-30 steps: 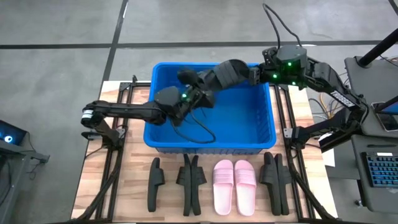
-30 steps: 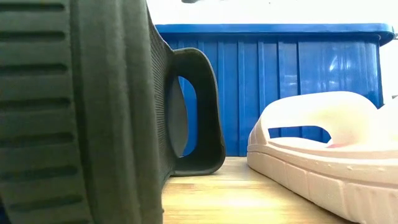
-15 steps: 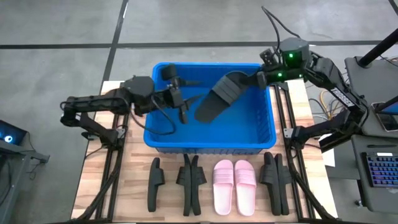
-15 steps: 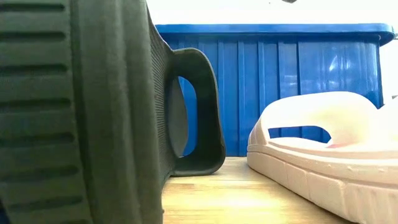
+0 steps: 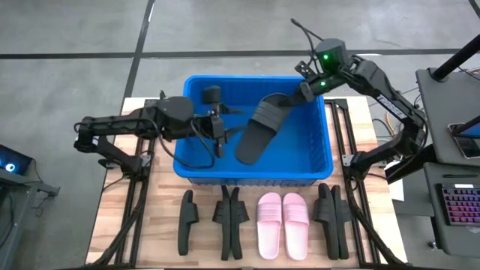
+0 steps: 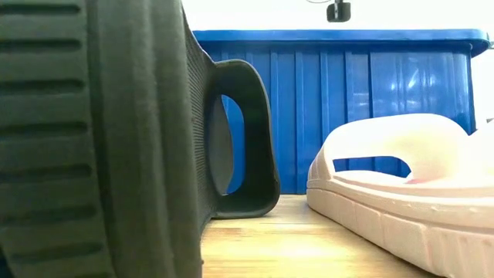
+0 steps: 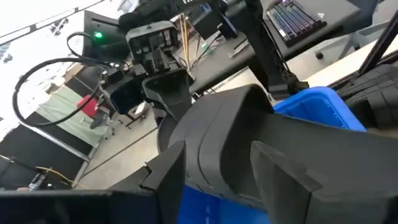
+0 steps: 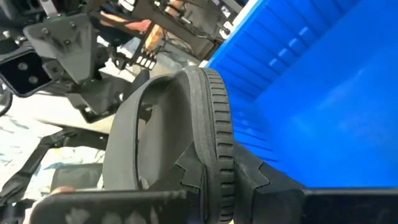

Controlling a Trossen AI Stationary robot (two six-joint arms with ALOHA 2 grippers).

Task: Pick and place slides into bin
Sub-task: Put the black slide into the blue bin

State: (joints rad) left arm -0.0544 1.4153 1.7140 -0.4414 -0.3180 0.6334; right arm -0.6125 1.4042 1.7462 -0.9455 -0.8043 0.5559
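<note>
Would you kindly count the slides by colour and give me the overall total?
Black slides: 6 (the held slide in the right claw over the bin, plus 5 on the table)
Pink slides: 2, both on the table
Total: 8

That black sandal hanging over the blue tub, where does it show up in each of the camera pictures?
High view: the black slide hangs over the bin, held at one end by the right gripper.
Low view: not in it.
Left wrist view: centre, large.
Right wrist view: centre, edge-on.
Shared landmark: the bin's blue wall.
</note>
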